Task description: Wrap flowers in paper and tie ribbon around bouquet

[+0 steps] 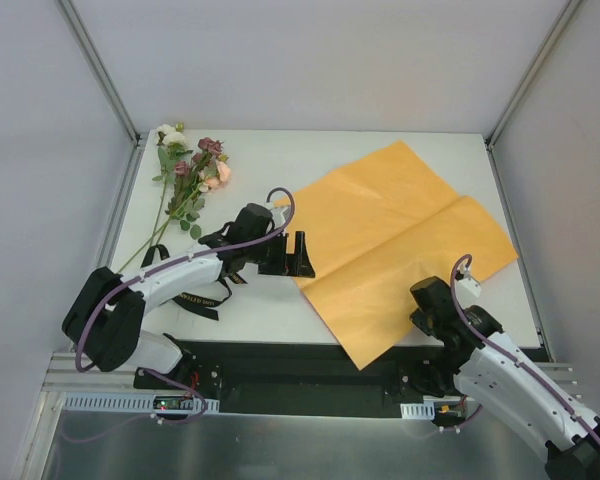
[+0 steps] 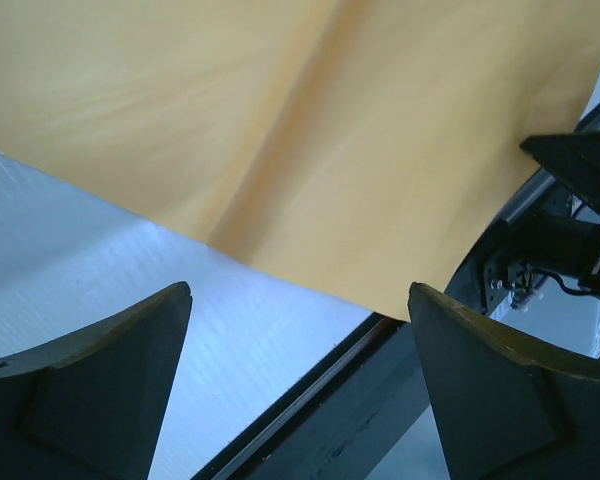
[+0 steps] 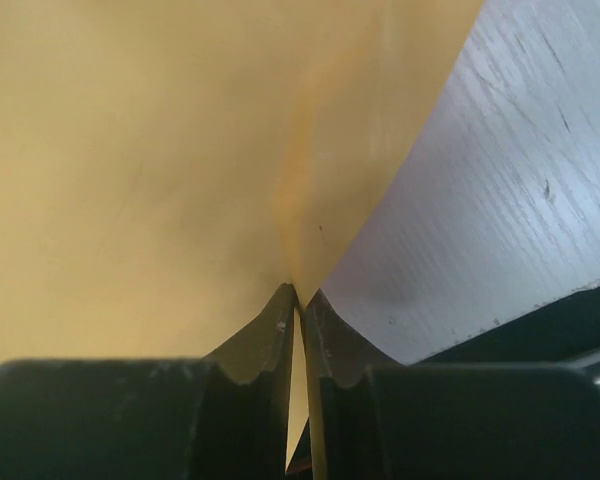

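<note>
The orange paper (image 1: 400, 230) lies spread on the white table, creased down its middle. My left gripper (image 1: 302, 253) hovers open at its left edge; in the left wrist view the paper (image 2: 280, 130) lies ahead of the gripper (image 2: 300, 300), with nothing between the fingers. My right gripper (image 1: 423, 318) sits at the paper's near edge. In the right wrist view the gripper (image 3: 300, 292) is pinched on a fold of the paper (image 3: 130, 150). The flowers (image 1: 192, 170) lie at the far left. The black ribbon (image 1: 202, 300) lies under my left arm. No bouquet is formed.
The white table (image 1: 250, 310) ends at a black strip (image 1: 280, 355) along its near edge, where both arm bases are bolted. Pale enclosure walls with metal posts (image 1: 110, 80) close in the left, right and back sides.
</note>
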`<state>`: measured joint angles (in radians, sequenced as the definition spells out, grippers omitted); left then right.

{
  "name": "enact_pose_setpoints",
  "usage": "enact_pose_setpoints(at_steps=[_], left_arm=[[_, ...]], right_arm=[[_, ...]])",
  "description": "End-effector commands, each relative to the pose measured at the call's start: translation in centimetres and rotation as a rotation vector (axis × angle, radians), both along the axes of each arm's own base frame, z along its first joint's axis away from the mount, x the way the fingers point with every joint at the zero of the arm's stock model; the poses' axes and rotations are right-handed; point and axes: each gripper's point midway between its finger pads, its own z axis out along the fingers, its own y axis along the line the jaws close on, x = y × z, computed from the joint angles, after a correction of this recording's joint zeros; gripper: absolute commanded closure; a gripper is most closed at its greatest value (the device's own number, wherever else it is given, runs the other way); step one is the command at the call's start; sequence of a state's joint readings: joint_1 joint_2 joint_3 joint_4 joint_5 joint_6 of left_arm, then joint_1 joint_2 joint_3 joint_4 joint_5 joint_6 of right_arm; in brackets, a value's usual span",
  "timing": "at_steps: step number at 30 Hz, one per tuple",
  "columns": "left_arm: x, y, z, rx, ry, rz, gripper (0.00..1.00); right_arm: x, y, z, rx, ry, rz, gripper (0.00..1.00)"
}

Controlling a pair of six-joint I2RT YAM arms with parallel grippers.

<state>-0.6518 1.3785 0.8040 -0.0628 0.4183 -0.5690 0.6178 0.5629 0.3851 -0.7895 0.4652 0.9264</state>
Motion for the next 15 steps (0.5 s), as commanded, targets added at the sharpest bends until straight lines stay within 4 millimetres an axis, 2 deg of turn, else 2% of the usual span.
enact_pose_setpoints(at_steps=[1,2,4,5,6,8,9,11,12,13,14,15], left_arm=[[3.8,-0.4,0.1,-0.008,-0.005,0.087,0.11],[4.3,-0.6,-0.1,-0.01,0.012,0.101,0.12],[5.6,-0.2,-2.0,0.026,0.049,0.14,0.13],[6.4,-0.1,-2.3,0.034,0.055,0.168,0.12],[7.0,0.3,-3.7,0.06,0.081,0.19,0.13],[9.1,0.7,-4.2,0.066,0.091,0.234,0.12],[9.4,0.9,-5.8,0.081,0.137,0.244,0.13],[11.2,1.1,-6.0,0.058,0.17,0.28,0.14],[11.4,1.2,-7.1,0.07,0.199,0.291,0.14],[12.0,1.2,-7.4,0.073,0.198,0.299,0.14],[13.1,0.7,-6.8,0.059,0.181,0.297,0.13],[13.7,0.9,-7.9,0.065,0.205,0.302,0.13]], right_arm=[[-0.9,0.2,0.3,0.012,0.048,0.022,0.88],[-0.6,0.3,0.9,0.003,0.045,0.032,0.89],[-0.7,0.2,0.5,-0.041,0.088,0.069,0.92],[-0.3,0.8,0.6,-0.032,0.082,0.092,0.99],[-0.2,1.1,0.4,-0.028,0.088,0.108,0.99],[-0.1,2.2,-0.3,-0.01,0.113,0.165,0.99],[-0.3,2.4,-0.7,-0.01,0.127,0.182,0.99],[-0.3,2.9,-0.8,-0.01,0.141,0.23,0.99],[-0.2,3.0,-0.8,-0.014,0.14,0.25,0.99],[-0.2,3.7,-0.6,0.008,0.144,0.284,0.98],[0.2,4.4,-0.4,0.017,0.134,0.323,0.98],[0.2,5.0,-0.2,0.017,0.132,0.378,0.98]])
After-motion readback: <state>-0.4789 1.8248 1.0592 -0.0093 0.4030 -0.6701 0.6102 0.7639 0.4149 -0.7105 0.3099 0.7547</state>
